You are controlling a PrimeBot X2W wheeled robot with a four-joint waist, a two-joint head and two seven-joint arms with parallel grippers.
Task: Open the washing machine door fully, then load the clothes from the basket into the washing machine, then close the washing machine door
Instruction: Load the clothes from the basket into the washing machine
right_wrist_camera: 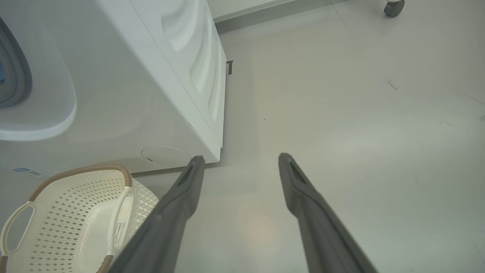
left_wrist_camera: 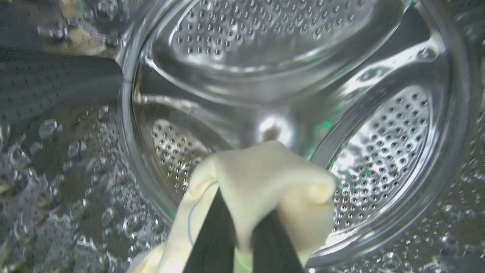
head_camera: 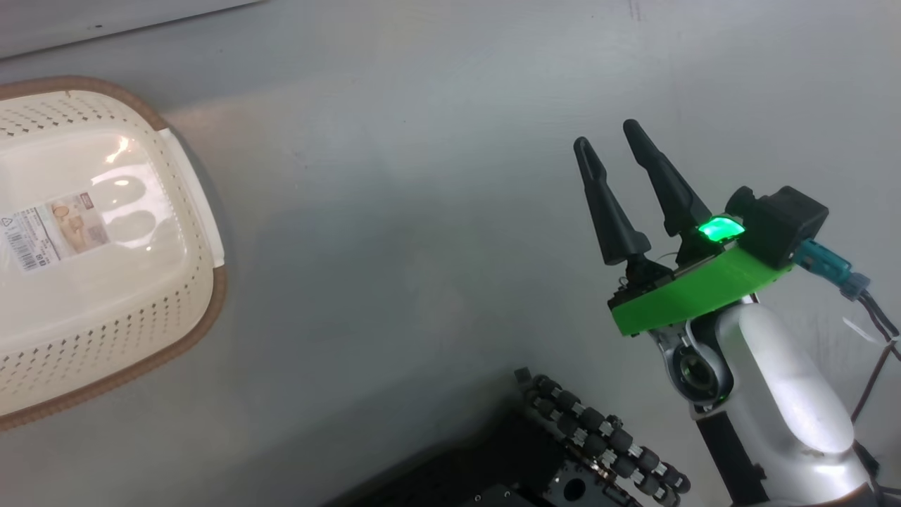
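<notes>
Pale yellow clothes (left_wrist_camera: 261,178) sit pinched between our left fingers (left_wrist_camera: 212,235), which are clamped tight on the fabric deep inside the steel drum (left_wrist_camera: 288,45) of the washing machine (right_wrist_camera: 132,87), the cloth bunched over the fingertips in front of the drum's perforated back wall. Outside the machine, our right fingers (right_wrist_camera: 178,204) stand spread wide and hold nothing, hovering over the grey floor (right_wrist_camera: 341,113) just off its lower front corner. Near that same corner, close to the machine's front panel, we see the cream basket (right_wrist_camera: 75,216) with its brown rim.
</notes>
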